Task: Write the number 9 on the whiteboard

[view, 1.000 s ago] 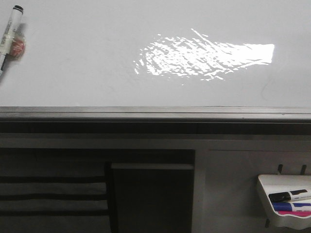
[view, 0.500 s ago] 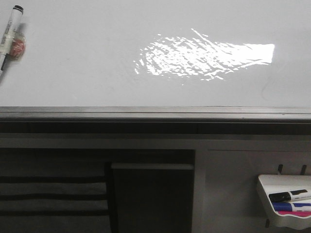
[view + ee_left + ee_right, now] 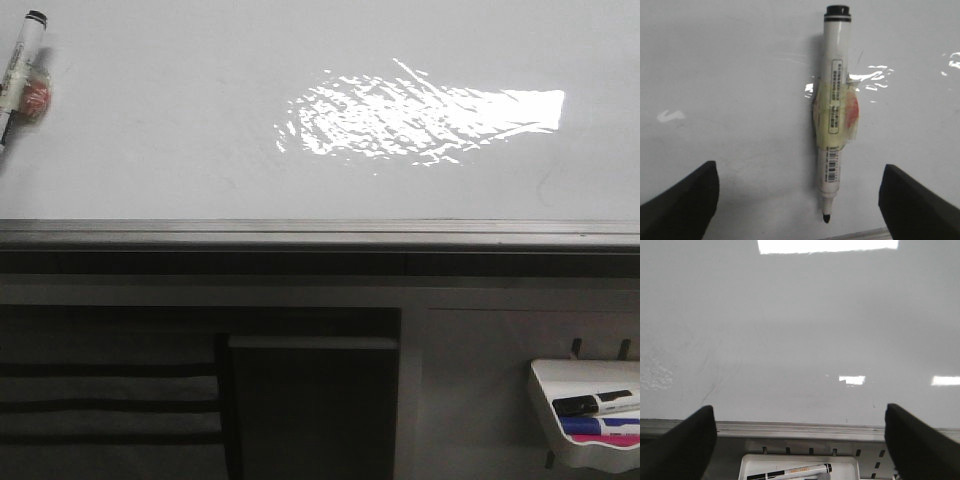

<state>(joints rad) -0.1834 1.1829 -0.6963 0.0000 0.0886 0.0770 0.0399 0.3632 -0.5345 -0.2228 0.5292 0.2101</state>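
The whiteboard (image 3: 180, 130) fills the upper part of the front view, its silver edge strip along the bottom, and no written figure shows on it. A white marker (image 3: 835, 107) lies on the board near its left edge, tip uncovered, between the wide-apart fingers of the left pincer (image 3: 797, 200), which grips nothing. The right pincer (image 3: 800, 442) also gapes empty above a white tray (image 3: 585, 425) of markers
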